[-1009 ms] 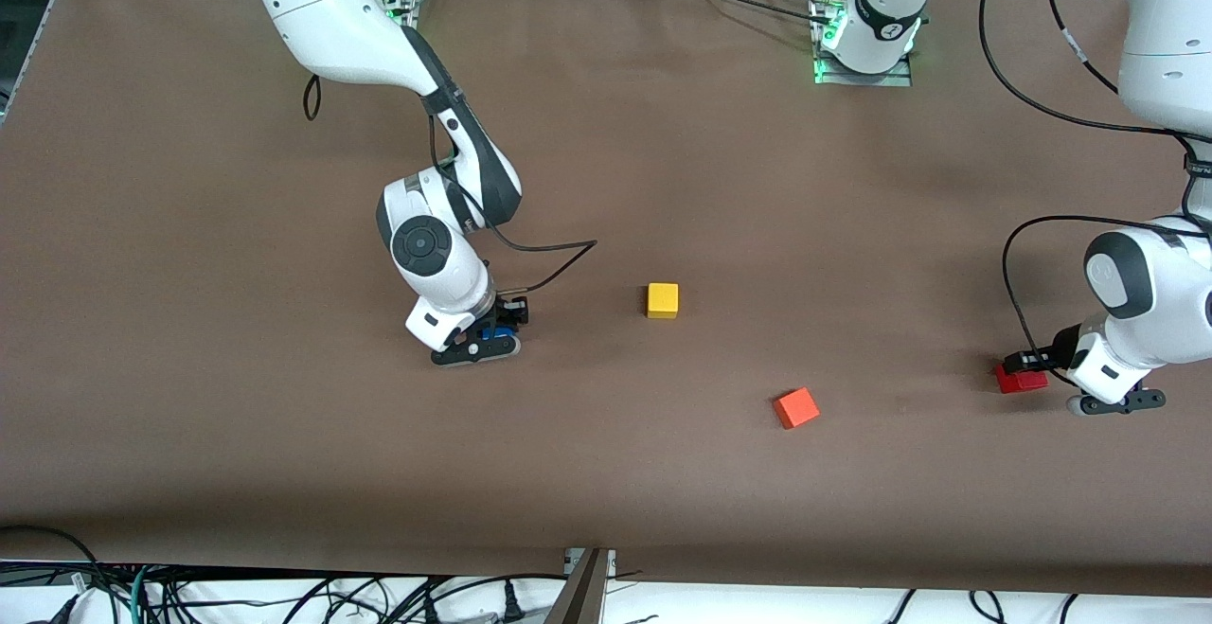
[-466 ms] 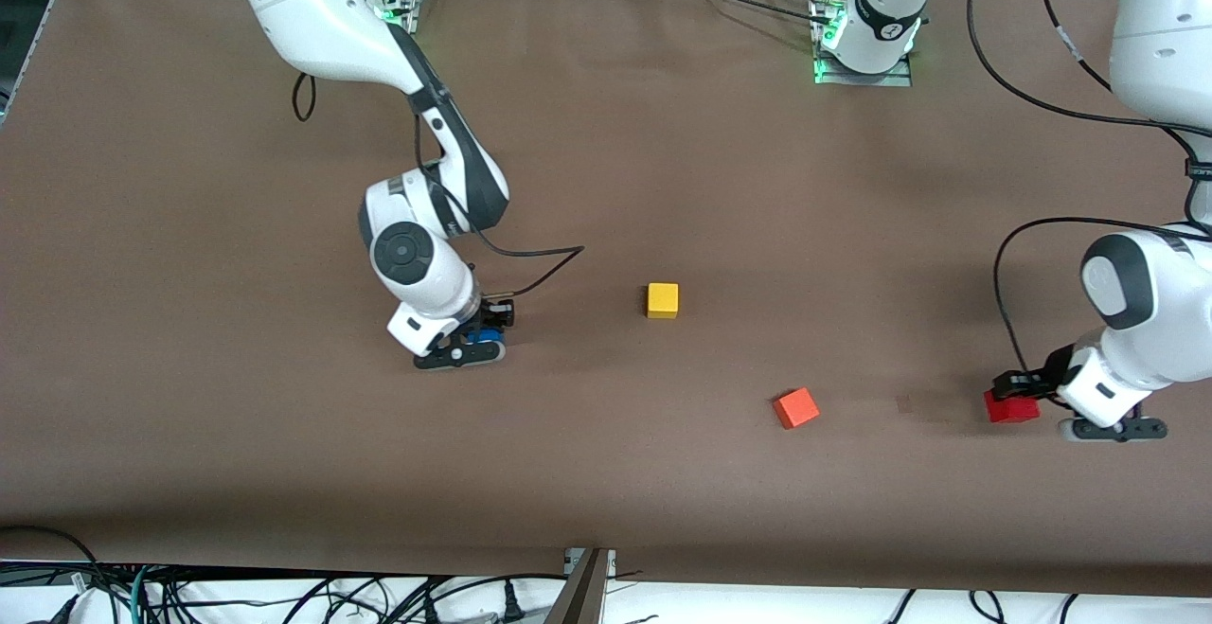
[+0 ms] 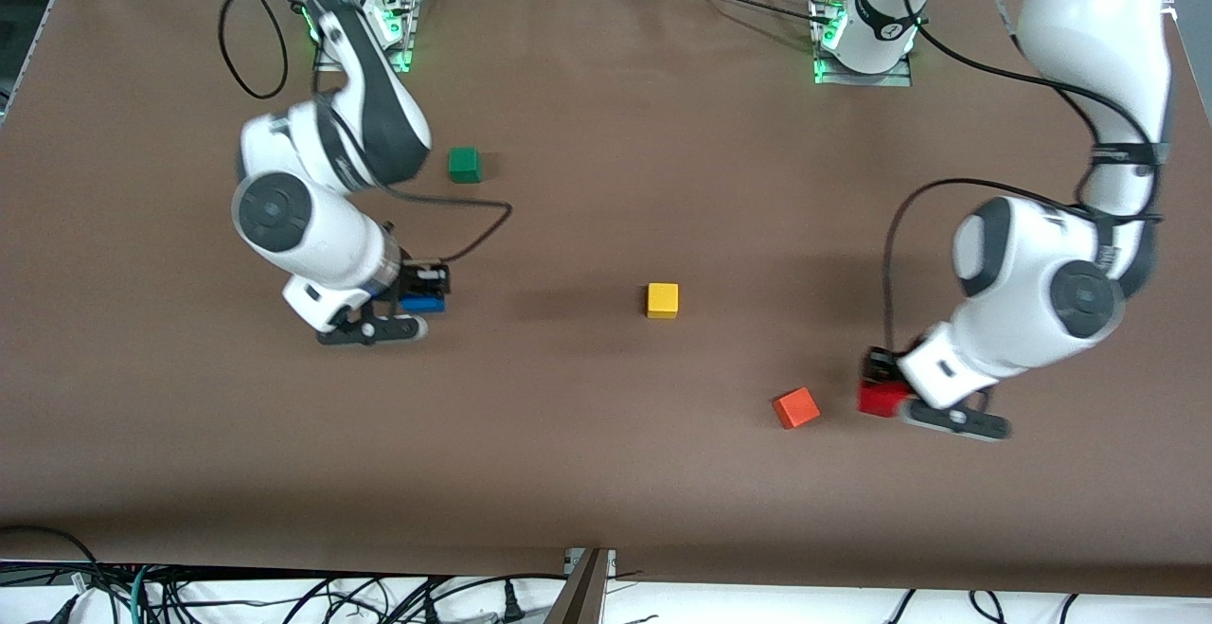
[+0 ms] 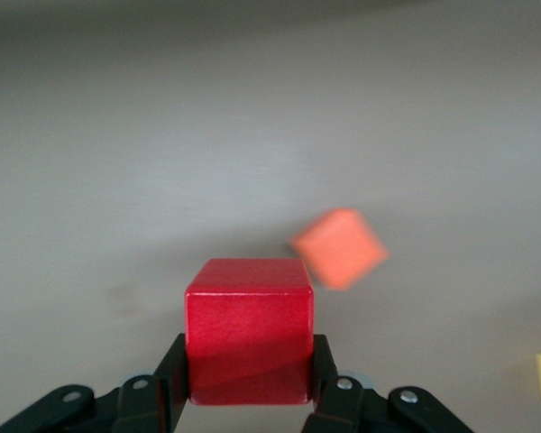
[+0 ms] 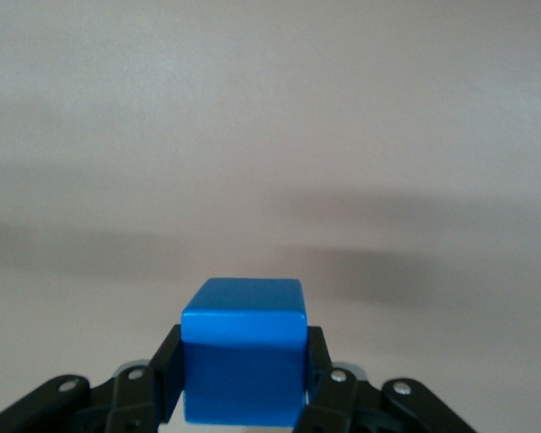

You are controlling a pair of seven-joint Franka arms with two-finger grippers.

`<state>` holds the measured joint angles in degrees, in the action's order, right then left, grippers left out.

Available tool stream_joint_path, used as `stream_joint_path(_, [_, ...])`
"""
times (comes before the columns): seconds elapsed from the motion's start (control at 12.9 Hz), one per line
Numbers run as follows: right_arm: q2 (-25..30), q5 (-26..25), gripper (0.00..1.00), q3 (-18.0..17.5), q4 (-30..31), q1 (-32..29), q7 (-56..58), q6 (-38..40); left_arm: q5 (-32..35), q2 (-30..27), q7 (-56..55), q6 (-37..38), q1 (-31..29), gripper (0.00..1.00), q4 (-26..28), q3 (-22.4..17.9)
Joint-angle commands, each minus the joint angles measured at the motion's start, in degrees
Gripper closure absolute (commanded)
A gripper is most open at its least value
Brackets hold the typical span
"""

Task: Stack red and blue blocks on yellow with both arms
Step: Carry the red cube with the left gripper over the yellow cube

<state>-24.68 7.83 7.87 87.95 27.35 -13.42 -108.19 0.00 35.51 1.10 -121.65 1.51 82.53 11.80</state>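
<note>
Over brown tabletop (image 3: 606, 472), left pincer (image 4: 249, 397) clamps matte red cube (image 4: 249, 329), right pincer (image 5: 243, 397) blue cube (image 5: 243, 359)

In the front view, the right gripper (image 3: 409, 307) hung at the frame's left-centre, clamped on the blue cube (image 3: 422, 302). The left gripper (image 3: 890, 395) sat at lower right, gripping the red cube (image 3: 878, 401), just beside the orange-red cube (image 3: 796, 407). The yellow cube (image 3: 662, 300) stood mid-frame on the brown table (image 3: 606, 472); a green cube (image 3: 464, 164) lay upper left.
</note>
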Motion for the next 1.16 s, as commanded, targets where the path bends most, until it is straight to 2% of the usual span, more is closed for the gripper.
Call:
stream_joint_path(0.0, [1.5, -0.3, 0.58, 0.5, -3.0, -0.1, 0.2, 5.0, -0.8, -0.6, -1.5, 0.8, 1.7, 1.0, 1.7, 3.4])
stream_joint_path(0.23, [0.8, -0.3, 0.58, 0.4, -4.1, -0.1, -0.6, 5.5, -0.5, 0.0, -13.9, 0.7, 9.0, 1.0, 2.5, 3.7])
stream_joint_path(0.78, [0.8, 0.1, 0.58, 0.4, -4.1, -0.1, -1.5, 5.4, 0.2, 1.4, -22.9, 0.5, 16.9, 1.0, 3.6, 3.3])
stream_joint_path(1.09, [0.8, 0.2, 0.58, 0.4, -4.1, -0.1, -1.6, 5.4, 6.6, 2.8, -28.7, 0.6, 21.3, 1.0, 3.8, 3.2])
